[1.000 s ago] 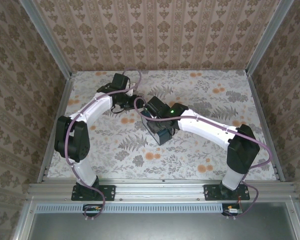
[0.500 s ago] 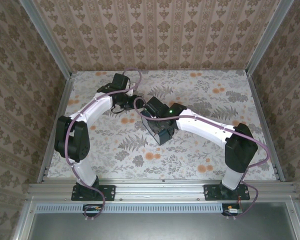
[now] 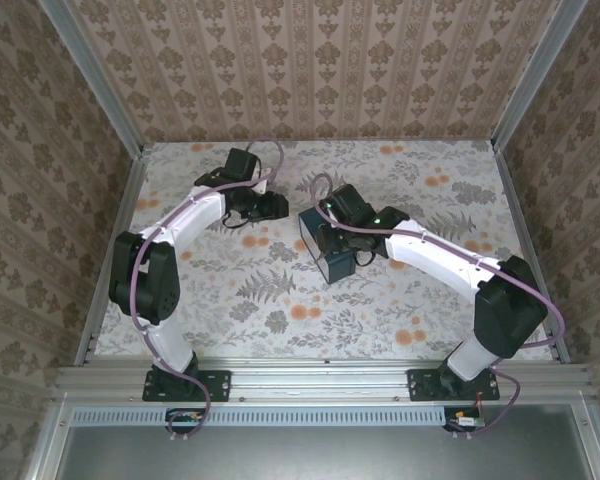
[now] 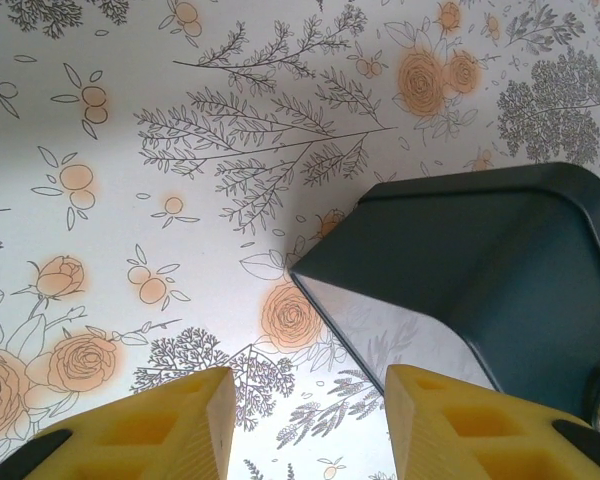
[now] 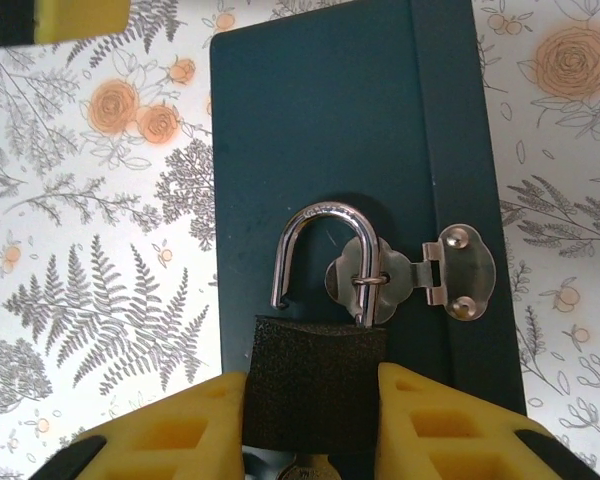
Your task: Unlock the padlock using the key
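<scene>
The padlock (image 5: pixel 315 365) looks unlocked: the left leg of its shackle (image 5: pixel 325 215) stands free of the dark body. The right leg is threaded through the hasp (image 5: pixel 420 275) on the blue box (image 5: pixel 310 130), so unhooking is left. My right hand (image 5: pixel 312 385) appears clamped on the lock body. My left hand (image 4: pixel 308 375) hovers over the bench (image 4: pixel 130 120), fingers apart. Since a second ago the right arm has swung rightward; the left arm hasn't moved.

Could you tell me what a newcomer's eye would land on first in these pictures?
In the right wrist view, the dark padlock sits on the silver hasp of the blue box, pinched between the yellow fingers of the right gripper; one shackle leg looks free. The left gripper is open near the box's corner.
</scene>
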